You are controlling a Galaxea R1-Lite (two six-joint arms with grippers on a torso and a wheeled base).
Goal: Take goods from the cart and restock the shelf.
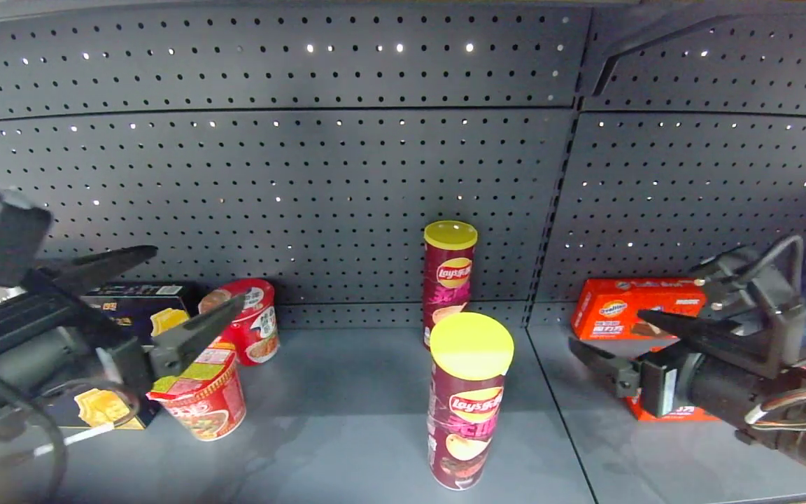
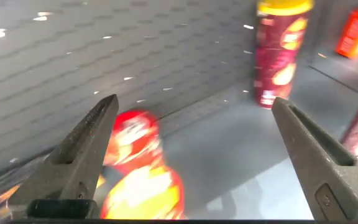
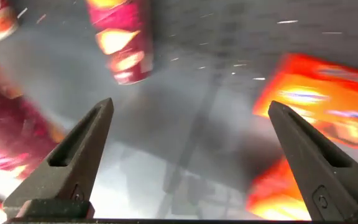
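Note:
Two maroon chip cans with yellow lids stand on the grey shelf (image 1: 347, 420), one at the back (image 1: 450, 280) and one nearer the front (image 1: 469, 399). Left of them are two red noodle cups, one in front (image 1: 203, 402) and one behind (image 1: 252, 329). My left gripper (image 1: 198, 274) hangs open just above the front cup, holding nothing. In the left wrist view the left gripper (image 2: 194, 99) frames both cups (image 2: 138, 168) and the back can (image 2: 278, 53). My right gripper (image 1: 607, 329) is open and empty right of the cans, over an orange box (image 1: 669, 414). The right gripper (image 3: 189, 104) faces bare shelf.
A dark box (image 1: 140, 308) lies behind the left gripper. A second orange box (image 1: 634, 308) stands at the back right against the pegboard wall (image 1: 305, 175). A vertical divider (image 1: 550, 231) splits the two shelf bays. Open shelf floor lies between the cups and the cans.

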